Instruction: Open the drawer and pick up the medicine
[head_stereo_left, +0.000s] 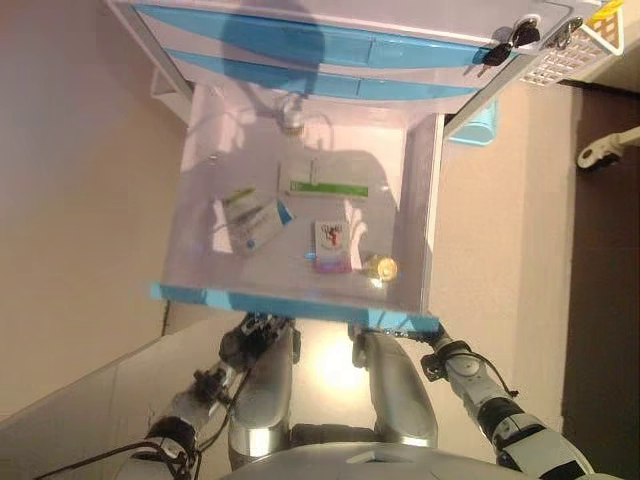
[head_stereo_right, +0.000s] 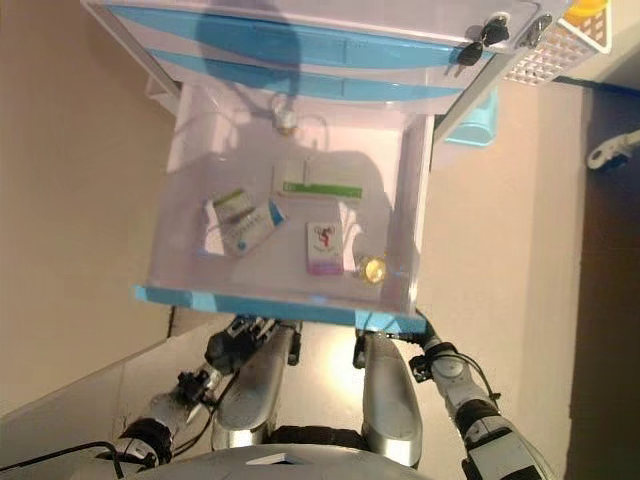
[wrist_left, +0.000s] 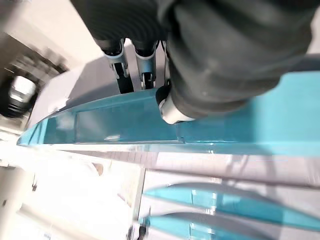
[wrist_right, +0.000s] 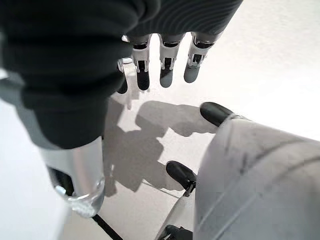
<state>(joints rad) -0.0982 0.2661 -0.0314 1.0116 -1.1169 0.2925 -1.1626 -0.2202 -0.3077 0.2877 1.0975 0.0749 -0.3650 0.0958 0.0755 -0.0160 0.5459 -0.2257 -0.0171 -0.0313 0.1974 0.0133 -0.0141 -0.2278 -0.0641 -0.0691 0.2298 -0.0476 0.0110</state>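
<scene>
The white drawer (head_stereo_left: 432, 200) with a blue front (head_stereo_left: 300, 303) stands pulled out of the cabinet. Inside lie a long white-and-green medicine box (head_stereo_left: 328, 185), a white-and-blue box (head_stereo_left: 255, 225), a pink-and-white box (head_stereo_left: 332, 247) and a small round yellowish bottle (head_stereo_left: 381, 267). My left hand (head_stereo_left: 255, 335) is at the drawer's blue front (wrist_left: 125, 120), its fingers (wrist_left: 121, 70) at the front's lower edge and the thumb against its face. My right hand (wrist_right: 160, 55) hangs below the front's right end, fingers relaxed and empty over the floor.
Two shut blue-fronted drawers (head_stereo_left: 320, 50) are above the open one. Keys (head_stereo_left: 510, 42) hang at the cabinet's right corner, next to a white basket (head_stereo_left: 575, 50). A light-blue object (head_stereo_left: 475, 125) stands on the floor right of the cabinet. A small round item (head_stereo_left: 291, 118) lies at the drawer's back.
</scene>
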